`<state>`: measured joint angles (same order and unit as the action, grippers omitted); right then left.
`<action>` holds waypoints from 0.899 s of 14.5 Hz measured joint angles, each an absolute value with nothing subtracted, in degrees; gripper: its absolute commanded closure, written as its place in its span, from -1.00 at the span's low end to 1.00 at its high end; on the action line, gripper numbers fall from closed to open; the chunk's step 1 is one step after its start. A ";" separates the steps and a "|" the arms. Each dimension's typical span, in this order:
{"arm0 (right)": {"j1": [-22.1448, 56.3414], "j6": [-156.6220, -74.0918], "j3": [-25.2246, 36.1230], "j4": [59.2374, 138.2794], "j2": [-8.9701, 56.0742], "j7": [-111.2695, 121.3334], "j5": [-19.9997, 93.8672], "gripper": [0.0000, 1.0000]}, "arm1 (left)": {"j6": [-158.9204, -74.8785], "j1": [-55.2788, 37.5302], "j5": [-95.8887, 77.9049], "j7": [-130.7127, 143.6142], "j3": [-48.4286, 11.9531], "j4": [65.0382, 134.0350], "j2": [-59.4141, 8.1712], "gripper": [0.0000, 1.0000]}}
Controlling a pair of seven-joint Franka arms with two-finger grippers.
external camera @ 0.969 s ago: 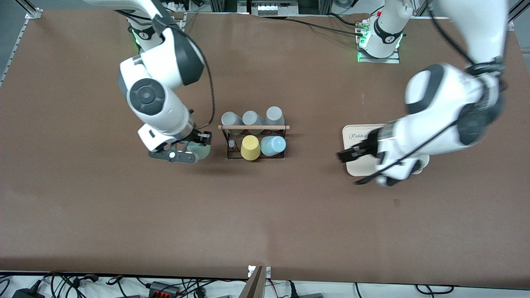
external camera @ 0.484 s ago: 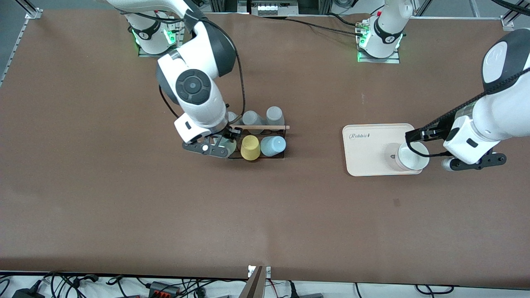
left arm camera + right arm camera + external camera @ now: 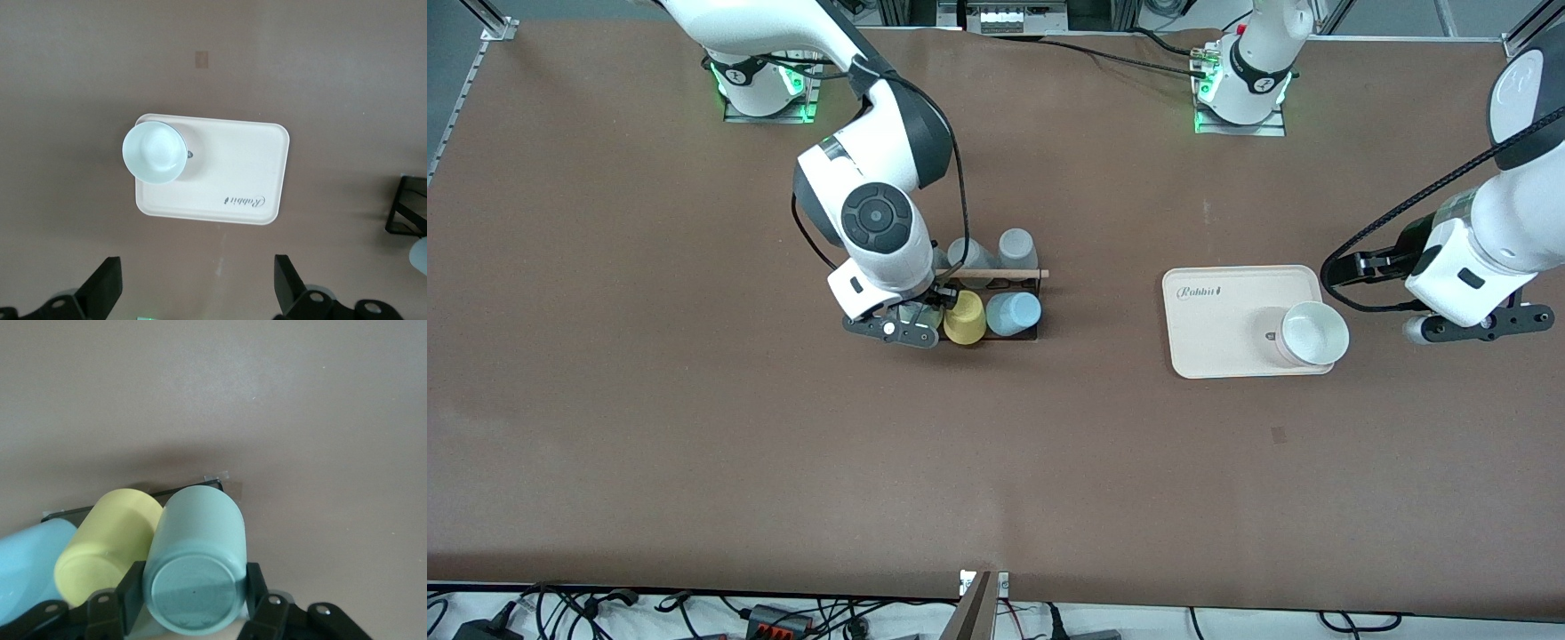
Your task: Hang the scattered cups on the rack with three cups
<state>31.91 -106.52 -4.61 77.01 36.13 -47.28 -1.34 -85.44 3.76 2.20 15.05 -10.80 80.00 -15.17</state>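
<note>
High front camera, two wrist close-ups

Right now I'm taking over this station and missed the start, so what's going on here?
The right gripper holds a pale mint-green plastic tumbler in its jaws, at the small black wire rack beside the yellow cup and light blue tumbler hanging there. The left gripper, jaws open and empty, waits past the cream tray at the table's end, where a white bowl sits.

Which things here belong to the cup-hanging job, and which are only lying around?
Job: mint-green cup held in right end effector; light blue cup; yellow cup; grey cups; rack.

Not job: cream tray, white bowl.
</note>
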 measured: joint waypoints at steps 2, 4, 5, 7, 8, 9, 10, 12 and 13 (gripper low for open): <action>31.97 -107.56 -4.61 76.99 37.31 -47.28 -1.35 0.34 | -88.46 4.40 2.20 13.83 -10.82 84.93 -12.31 -1.00; 32.09 -108.09 -4.61 76.92 38.03 -47.28 -1.36 0.31 | -88.74 4.52 2.20 12.55 -10.82 86.40 -10.67 -1.00; 32.14 -108.17 -4.61 76.91 38.28 -47.29 -1.37 0.15 | -88.67 4.52 2.20 11.99 -10.84 86.55 -10.14 -1.00; 32.25 -108.33 -4.59 76.91 38.64 -47.29 -1.39 -0.50 | -88.66 4.52 2.20 11.82 -10.88 86.60 -9.63 -1.00; 32.31 -108.42 -4.58 76.91 38.70 -47.29 -1.39 -0.85 | -88.74 4.52 2.20 11.81 -10.90 86.61 -9.57 -1.00; 32.37 -108.46 -4.58 76.89 38.70 -47.29 -1.39 -1.00 | -88.97 4.53 2.20 11.81 -10.90 86.60 -9.54 -1.00; 32.40 -108.51 -4.58 76.78 38.70 -47.29 -1.39 -1.00 | -89.19 4.54 2.20 11.81 -10.90 86.58 -9.51 -1.00; 32.40 -108.52 -4.47 76.25 38.68 -47.29 -1.40 -1.00 | -89.23 4.54 2.20 11.81 -10.90 86.57 -9.45 -1.00; 32.39 -108.51 -4.33 75.90 38.63 -47.22 -1.46 -1.00 | -89.25 4.54 2.20 11.81 -10.90 86.57 -9.44 -1.00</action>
